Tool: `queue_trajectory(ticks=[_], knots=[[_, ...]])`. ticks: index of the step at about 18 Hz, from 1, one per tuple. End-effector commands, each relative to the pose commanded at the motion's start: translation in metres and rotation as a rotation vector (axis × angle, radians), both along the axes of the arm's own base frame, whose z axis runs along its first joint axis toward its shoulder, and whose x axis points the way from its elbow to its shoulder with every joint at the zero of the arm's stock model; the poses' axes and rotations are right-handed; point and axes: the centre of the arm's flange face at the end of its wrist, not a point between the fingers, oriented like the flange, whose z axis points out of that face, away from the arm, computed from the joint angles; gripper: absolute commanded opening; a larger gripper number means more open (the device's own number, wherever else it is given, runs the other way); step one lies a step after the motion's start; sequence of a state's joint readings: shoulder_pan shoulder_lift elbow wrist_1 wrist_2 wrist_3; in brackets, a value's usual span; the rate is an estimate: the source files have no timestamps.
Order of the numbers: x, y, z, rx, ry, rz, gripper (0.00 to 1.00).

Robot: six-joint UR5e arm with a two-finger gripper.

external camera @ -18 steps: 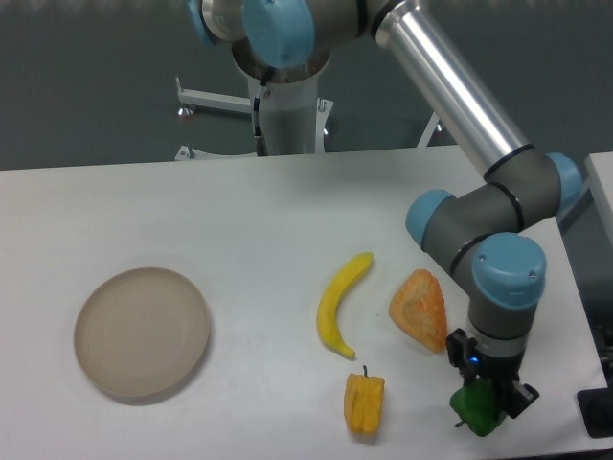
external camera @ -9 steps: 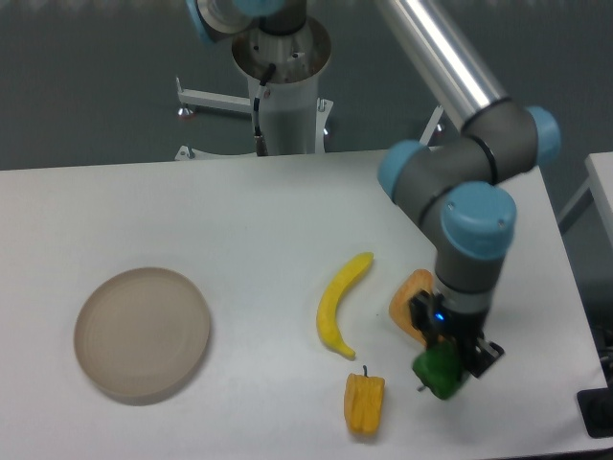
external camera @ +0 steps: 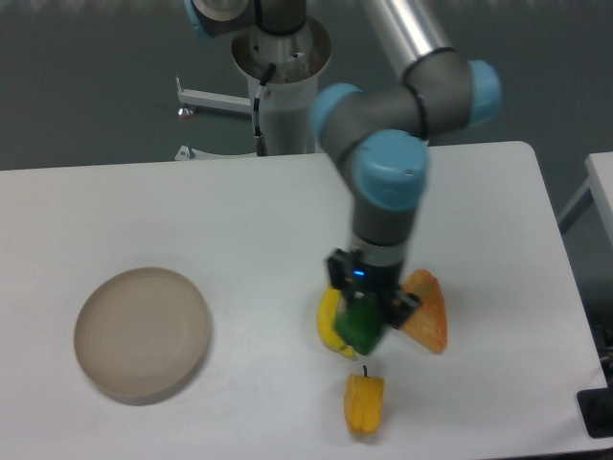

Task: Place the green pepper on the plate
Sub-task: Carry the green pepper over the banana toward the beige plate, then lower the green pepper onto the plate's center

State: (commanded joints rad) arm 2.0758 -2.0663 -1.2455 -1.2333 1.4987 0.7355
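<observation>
My gripper [external camera: 364,321] is shut on the green pepper [external camera: 359,329] and holds it above the table, over the lower end of a yellow banana [external camera: 330,321]. The pepper is glossy bright green and hangs below the black fingers. The round beige plate [external camera: 142,332] lies on the white table at the left, well apart from the gripper, with nothing on it.
A yellow-orange pepper [external camera: 364,402] stands just below the gripper near the table's front edge. An orange wedge-shaped food piece [external camera: 427,311] lies right of the gripper. The arm's base [external camera: 283,86] stands at the back. The table's right edge is near x 600.
The gripper has carried the green pepper up off the table's front right and leftward, past the orange wedge, to above the banana. The other objects have not moved.
</observation>
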Motion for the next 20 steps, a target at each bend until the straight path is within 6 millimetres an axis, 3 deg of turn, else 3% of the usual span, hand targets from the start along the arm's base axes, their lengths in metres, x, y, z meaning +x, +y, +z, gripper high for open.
queue_trajectory(ticks=[8,11,13,17,20], knots=[[0.125,0.032,-0.032,-0.04,-0.101,0.233,0.33],[0.154,0.043,-0.042,-0.017,-0.15,0.283,0.33],[0.171,0.05,-0.06,-0.004,-0.156,0.292,0.34],[0.19,0.05,-0.099,0.002,-0.157,0.279,0.35],[0.197,0.045,-0.109,0.004,-0.157,0.263,0.35]])
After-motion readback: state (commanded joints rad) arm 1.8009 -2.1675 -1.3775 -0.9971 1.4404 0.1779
